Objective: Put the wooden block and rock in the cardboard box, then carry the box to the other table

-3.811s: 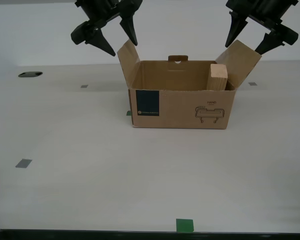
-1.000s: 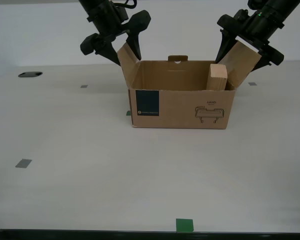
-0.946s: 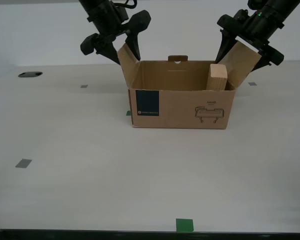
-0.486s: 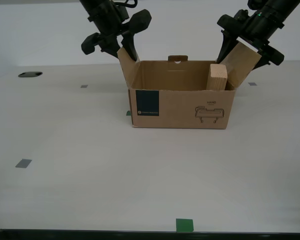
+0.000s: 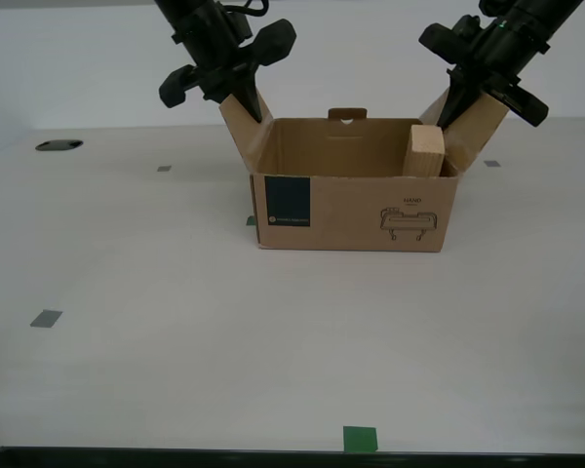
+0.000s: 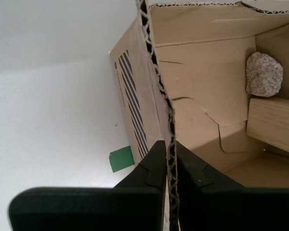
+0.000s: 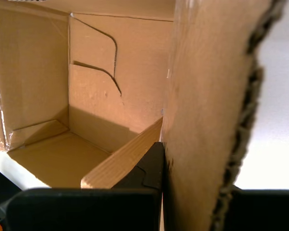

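Both end effectors are clamped on the cardboard box (image 5: 356,210). Our second end effector (image 5: 238,101) pinches the upright side flap (image 5: 242,125) at the exterior view's left, with the corrugated edge squeezed between its fingers. Our first end effector (image 5: 465,100) pinches the opposite flap (image 5: 473,127).

The wooden block (image 5: 425,151) stands inside against the end wall near our first end effector. The rock (image 6: 264,74) lies on the box floor just beside it. We judge loading done and the carry step in hand, though the box rests on the tabletop (image 5: 175,341).

Next we need a level, synchronised lift. Thin flaps may bend or tear, so we should keep the spacing between the arms constant.
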Robot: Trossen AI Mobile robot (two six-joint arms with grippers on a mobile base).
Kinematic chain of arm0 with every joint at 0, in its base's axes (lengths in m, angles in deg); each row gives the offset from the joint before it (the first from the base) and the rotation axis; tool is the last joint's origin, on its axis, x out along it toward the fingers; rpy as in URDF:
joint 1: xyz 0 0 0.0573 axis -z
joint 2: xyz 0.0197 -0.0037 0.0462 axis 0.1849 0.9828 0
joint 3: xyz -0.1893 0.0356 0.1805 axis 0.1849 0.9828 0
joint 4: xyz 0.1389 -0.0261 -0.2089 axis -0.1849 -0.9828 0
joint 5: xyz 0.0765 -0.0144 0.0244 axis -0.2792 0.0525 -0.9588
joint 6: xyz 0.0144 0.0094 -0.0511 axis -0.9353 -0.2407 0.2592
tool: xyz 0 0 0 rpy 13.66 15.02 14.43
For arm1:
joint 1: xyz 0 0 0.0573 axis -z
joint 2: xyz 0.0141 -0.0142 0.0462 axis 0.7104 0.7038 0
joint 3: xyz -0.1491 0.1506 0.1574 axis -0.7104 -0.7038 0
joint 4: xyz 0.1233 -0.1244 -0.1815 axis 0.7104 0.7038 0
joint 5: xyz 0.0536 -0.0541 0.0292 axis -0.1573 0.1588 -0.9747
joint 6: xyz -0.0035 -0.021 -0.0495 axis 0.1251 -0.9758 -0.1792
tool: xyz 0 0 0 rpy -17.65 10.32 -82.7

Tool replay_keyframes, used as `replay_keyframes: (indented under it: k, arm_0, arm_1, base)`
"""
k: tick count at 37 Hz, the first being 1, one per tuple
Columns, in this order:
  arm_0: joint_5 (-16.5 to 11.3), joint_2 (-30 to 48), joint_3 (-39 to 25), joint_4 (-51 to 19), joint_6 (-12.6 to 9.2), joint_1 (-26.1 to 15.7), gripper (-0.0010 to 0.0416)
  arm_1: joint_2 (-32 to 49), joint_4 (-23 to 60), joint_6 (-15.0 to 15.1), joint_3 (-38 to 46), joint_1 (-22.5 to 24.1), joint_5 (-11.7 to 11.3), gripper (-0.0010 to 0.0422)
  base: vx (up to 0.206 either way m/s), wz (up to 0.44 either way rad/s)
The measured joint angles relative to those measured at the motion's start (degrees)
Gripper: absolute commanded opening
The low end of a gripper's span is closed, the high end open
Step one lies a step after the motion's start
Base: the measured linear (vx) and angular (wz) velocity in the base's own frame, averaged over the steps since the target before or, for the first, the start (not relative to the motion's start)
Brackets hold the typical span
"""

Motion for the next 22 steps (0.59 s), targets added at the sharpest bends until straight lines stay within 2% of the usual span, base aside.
replay_keyframes:
  k: [22]
  arm_0:
    - [-0.1,0.0,0.0,-0.1,-0.2,0.0,-0.0001]
  arm_1:
    - [0.0,-0.7,-0.4,0.0,0.0,0.0,-0.0002]
  base:
    - [0.000,0.000]
